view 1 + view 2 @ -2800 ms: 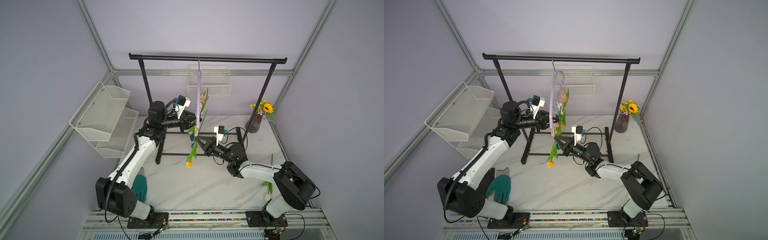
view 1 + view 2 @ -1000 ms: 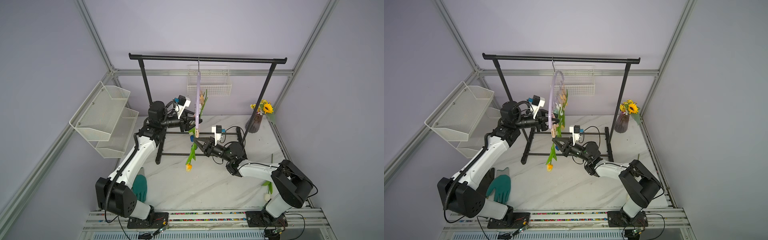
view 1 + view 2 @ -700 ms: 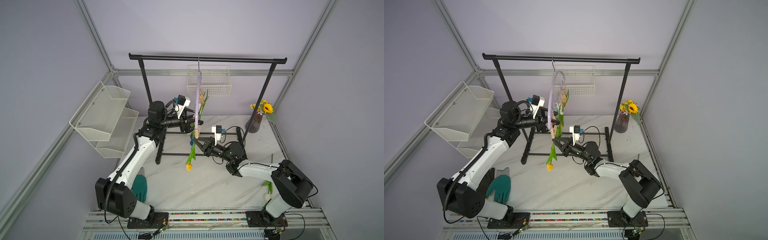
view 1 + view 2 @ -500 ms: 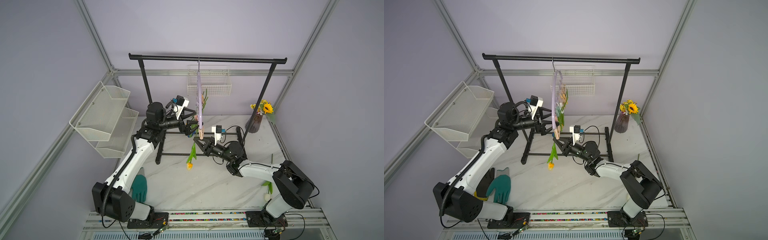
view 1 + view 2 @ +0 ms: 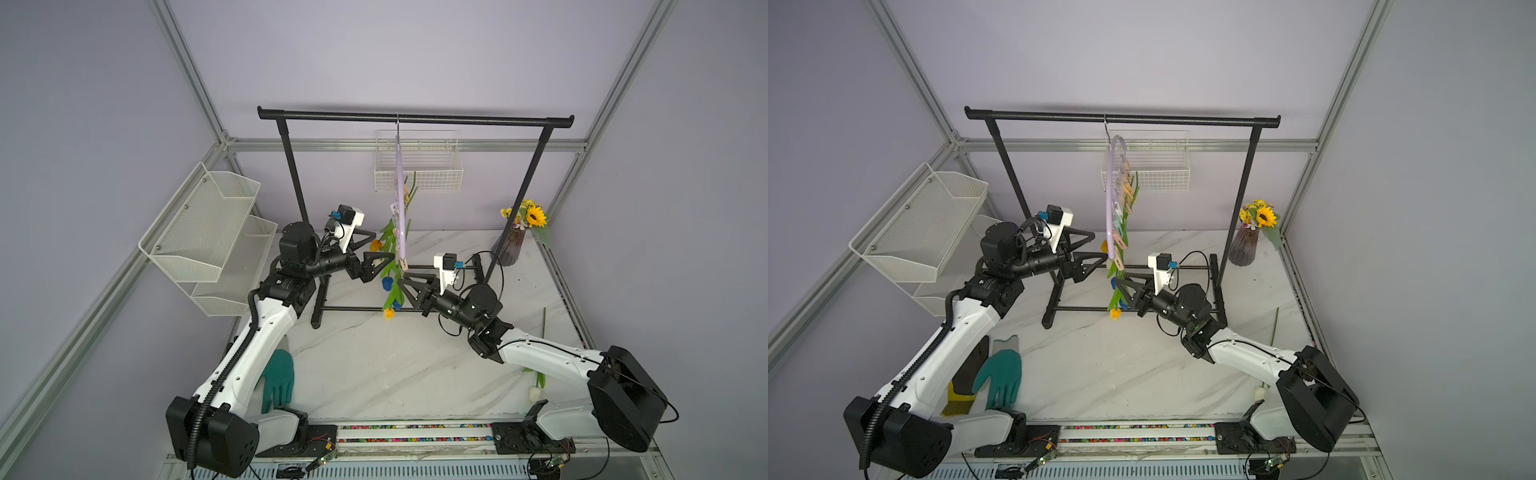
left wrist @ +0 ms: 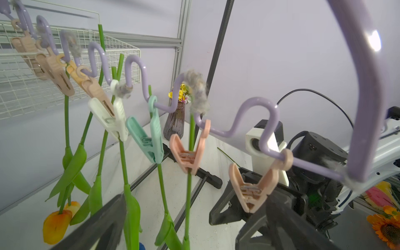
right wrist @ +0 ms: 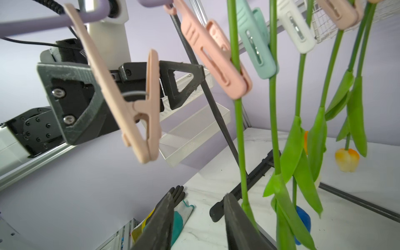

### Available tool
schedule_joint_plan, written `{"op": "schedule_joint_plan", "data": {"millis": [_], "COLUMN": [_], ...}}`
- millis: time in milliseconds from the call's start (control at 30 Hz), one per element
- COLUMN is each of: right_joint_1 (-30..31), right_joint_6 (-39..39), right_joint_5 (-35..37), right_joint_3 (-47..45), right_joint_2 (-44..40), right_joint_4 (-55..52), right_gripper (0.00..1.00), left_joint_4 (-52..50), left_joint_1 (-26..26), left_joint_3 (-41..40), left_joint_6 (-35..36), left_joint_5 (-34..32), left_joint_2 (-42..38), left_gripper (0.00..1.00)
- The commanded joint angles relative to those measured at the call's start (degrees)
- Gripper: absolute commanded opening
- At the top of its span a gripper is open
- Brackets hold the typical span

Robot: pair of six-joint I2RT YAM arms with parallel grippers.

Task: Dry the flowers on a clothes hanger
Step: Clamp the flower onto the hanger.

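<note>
The lilac clothes hanger (image 5: 400, 208) (image 5: 1111, 199) hangs from the rack bar. Several flowers (image 5: 390, 291) (image 5: 1116, 291) hang heads down from its clothespins. In the right wrist view the nearest stem (image 7: 237, 108) sits in a salmon clothespin (image 7: 216, 58); beside it a peach clothespin (image 7: 129, 108) (image 6: 251, 190) is empty. My left gripper (image 5: 384, 248) (image 6: 195, 197) is open just left of the hanger's low end. My right gripper (image 5: 402, 277) (image 7: 200, 195) is open, with that stem just outside one finger. One white tulip (image 5: 536, 386) lies on the table under the right arm.
The black garment rack (image 5: 415, 118) spans the back of the marble table. White wire baskets hang on the left wall (image 5: 208, 232) and the rear wall (image 5: 417, 166). A sunflower vase (image 5: 515, 245) stands back right. A green glove (image 5: 276, 380) lies front left.
My left gripper opened wide and drew back left from the hanger. My right gripper opened off the stem, which now hangs from the salmon clothespin.
</note>
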Motion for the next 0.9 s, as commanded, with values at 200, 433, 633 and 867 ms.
{"op": "schedule_joint_plan", "data": {"millis": [200,433,633,867], "right_joint_1": [-0.18,-0.19,-0.20,-0.29], "right_joint_6": [-5.86,-5.27,-4.40,-1.57], "right_joint_5": [6.28,14.21,23.92,38.29], "right_joint_3": [-3.25,-6.55,-9.59,-11.70], "right_joint_2": [-8.40,-15.94,-23.52,-28.16], "right_joint_4": [-12.73,-23.19,-33.67,-42.23], "right_gripper": [0.42,0.42,0.42,0.42], "left_joint_4": [-2.07,-11.28,-16.67,-18.58], "left_joint_1": [0.66,0.66,0.66,0.66], "left_joint_3": [-6.12,-8.10,-11.74,-15.32], "left_joint_6": [-2.21,-7.29,-7.77,-9.42], "left_joint_5": [-7.50,-22.37,-28.88,-34.22], "left_joint_2": [-6.09,-10.68,-14.27,-16.97], "left_gripper": [1.00,1.00,1.00,1.00]}}
